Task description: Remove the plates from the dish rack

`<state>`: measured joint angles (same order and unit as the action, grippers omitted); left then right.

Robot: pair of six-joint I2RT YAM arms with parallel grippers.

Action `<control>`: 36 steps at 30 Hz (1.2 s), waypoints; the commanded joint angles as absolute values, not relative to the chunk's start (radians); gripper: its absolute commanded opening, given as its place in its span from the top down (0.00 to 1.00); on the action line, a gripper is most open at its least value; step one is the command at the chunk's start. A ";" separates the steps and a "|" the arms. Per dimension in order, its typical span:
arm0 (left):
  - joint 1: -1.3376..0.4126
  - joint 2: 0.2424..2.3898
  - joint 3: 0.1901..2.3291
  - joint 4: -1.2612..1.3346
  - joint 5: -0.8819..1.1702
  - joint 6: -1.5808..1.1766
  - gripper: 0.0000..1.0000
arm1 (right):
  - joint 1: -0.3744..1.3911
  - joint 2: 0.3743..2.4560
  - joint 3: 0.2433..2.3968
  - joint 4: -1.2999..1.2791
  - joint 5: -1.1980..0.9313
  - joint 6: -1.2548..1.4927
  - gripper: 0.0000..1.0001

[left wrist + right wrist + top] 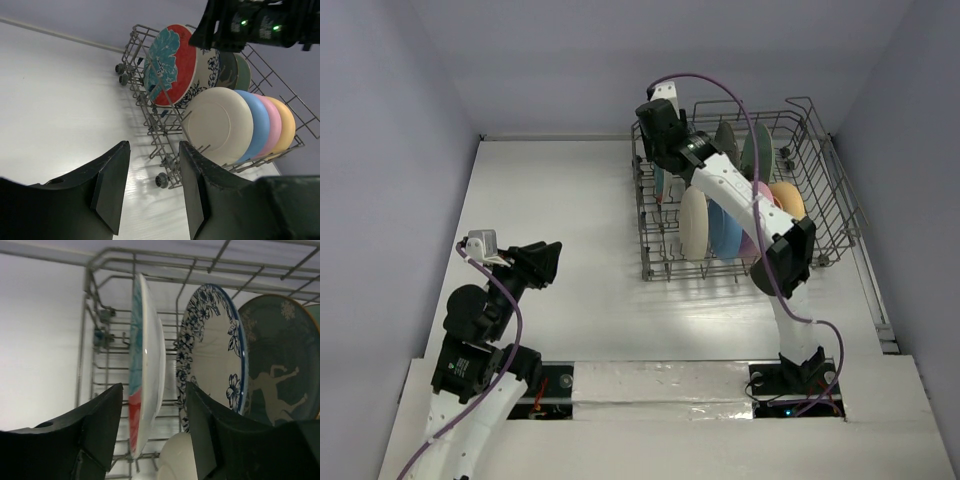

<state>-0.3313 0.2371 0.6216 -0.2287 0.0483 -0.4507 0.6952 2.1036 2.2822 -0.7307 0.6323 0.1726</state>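
My right tool gaped empty, the teal-and-red plate racked upright in the wire dish rack just ahead; my left tool gaped empty too.

Soft, even light with faint shadows. Glare whitens the surface between the left tool's tips; the tool itself is dark and detail-poor.
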 commanded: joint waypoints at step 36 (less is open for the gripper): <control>-0.327 0.247 0.646 -0.193 0.055 -0.453 0.38 | 0.888 1.939 2.369 -0.173 1.141 -0.259 1.00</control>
